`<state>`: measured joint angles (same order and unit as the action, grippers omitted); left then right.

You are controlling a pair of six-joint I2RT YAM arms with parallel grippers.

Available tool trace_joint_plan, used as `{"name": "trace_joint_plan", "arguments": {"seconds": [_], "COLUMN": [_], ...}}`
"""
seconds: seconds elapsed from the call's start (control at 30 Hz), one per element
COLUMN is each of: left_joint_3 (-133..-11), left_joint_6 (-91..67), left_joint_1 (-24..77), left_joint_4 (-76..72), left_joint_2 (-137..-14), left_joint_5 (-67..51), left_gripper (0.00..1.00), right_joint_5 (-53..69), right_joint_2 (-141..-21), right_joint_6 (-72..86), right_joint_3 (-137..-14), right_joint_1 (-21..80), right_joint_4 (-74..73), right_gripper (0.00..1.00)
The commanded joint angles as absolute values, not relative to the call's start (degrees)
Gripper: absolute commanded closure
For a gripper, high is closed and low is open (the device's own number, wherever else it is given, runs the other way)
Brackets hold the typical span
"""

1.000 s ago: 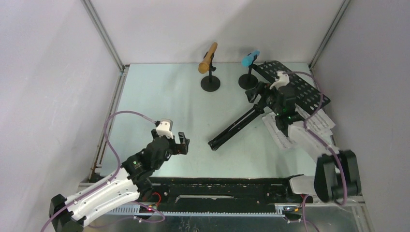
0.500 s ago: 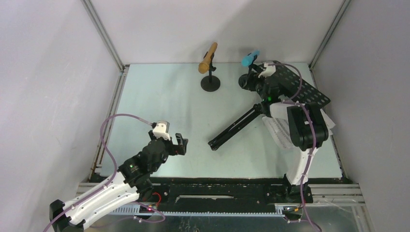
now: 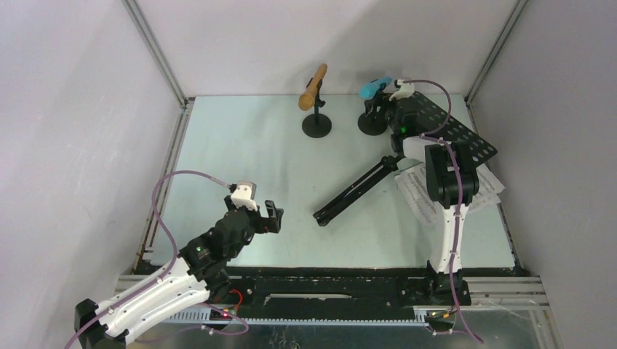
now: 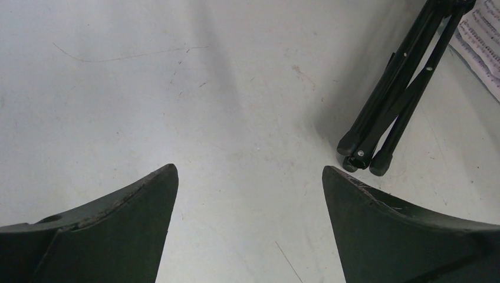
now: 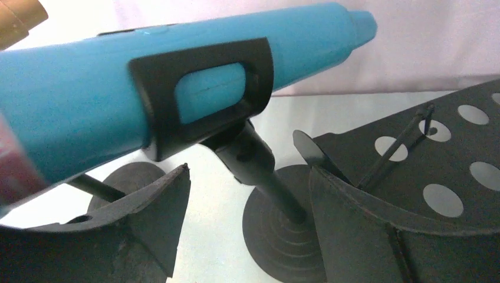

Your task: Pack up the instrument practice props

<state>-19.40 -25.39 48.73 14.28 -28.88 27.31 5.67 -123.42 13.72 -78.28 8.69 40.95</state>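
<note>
A pale green counter [image 3: 240, 153], faintly scratched and smudged, sits inside plain white walls [image 3: 65, 131] joined by slanting metal corner rails [image 3: 155, 52], with what looks like a black slotted track [image 3: 327, 280] along its near edge.

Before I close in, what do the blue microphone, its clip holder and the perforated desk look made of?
Blue microphone: probably moulded plastic, smooth with a soft even sheen. Clip holder: matte black; the clip looks plastic, the stem and ridged round base could be plastic or painted metal. Perforated desk: thin matte black sheet with clean round holes, likely painted metal.
</note>
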Motion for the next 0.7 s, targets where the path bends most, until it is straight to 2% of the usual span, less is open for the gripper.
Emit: {"name": "trace_joint_plan", "arguments": {"seconds": [0.0,0.37,0.43,0.67], "left_joint_3": [-17.87,-17.93,-17.98,-18.02], "left_joint_6": [-24.12,-23.85,-23.91,-23.82], "left_joint_1": [48.51,48.47,48.50,48.47], "left_joint_4": [12.04,11.78,11.73,11.60], "left_joint_2": [-29.06,-29.73,-29.71,-30.20], "left_joint_5": [28.22,27.99,27.92,27.72], "left_gripper": [0.00,0.00,0.00,0.00], "right_joint_5": [6.21,7.35,8.03,13.80], "right_joint_2": [-125.92,-132.05,-133.09,-134.57], "right_joint_6": [13.08,15.30,15.59,14.87], "right_joint_3": [-84.71,-94.90,-96.62,-97.13], "right_joint_1": [8.69,9.05,9.10,9.44], "right_joint_4": [39.35,36.21,35.69,40.81], "right_gripper": [0.20,0.32,0.38,0.74]}}
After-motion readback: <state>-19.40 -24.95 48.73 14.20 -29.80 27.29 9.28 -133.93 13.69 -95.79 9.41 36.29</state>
